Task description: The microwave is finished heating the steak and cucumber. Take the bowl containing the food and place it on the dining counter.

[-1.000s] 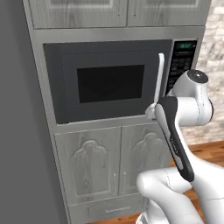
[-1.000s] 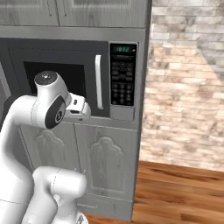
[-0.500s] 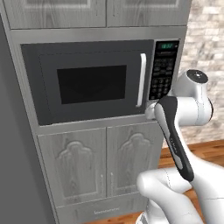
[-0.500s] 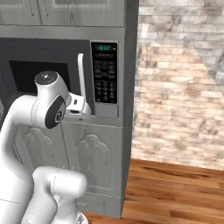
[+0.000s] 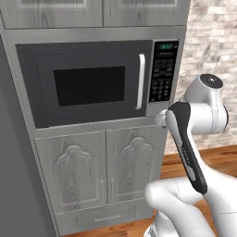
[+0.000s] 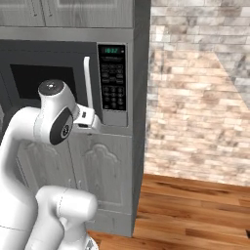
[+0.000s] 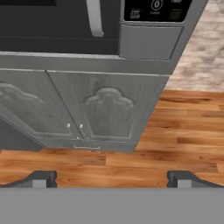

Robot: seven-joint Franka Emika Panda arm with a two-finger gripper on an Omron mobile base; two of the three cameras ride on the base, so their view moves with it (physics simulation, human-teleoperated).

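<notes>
Microwave (image 5: 92,83) door is closed: one wide dark grey oven set into the grey cabinet wall, with a black window (image 5: 89,85), one white upright handle (image 5: 140,81) at the window's right, and one button panel (image 5: 163,74) topped by a green display (image 5: 165,46). What is behind the dark glass I cannot tell. Below it are two carved cabinet doors (image 5: 104,173), with a low drawer (image 5: 104,217) under them. To the right stands a pale brick wall (image 6: 195,93) over a wood floor (image 6: 195,210). One white arm (image 5: 190,139) bends up in front of the panel's lower corner, near the handle but apart from it. Its claw (image 7: 112,179) is spread wide and holds nothing, two dark fingertips (image 7: 41,178) well apart, looking down at the cabinet doors and floor.
</notes>
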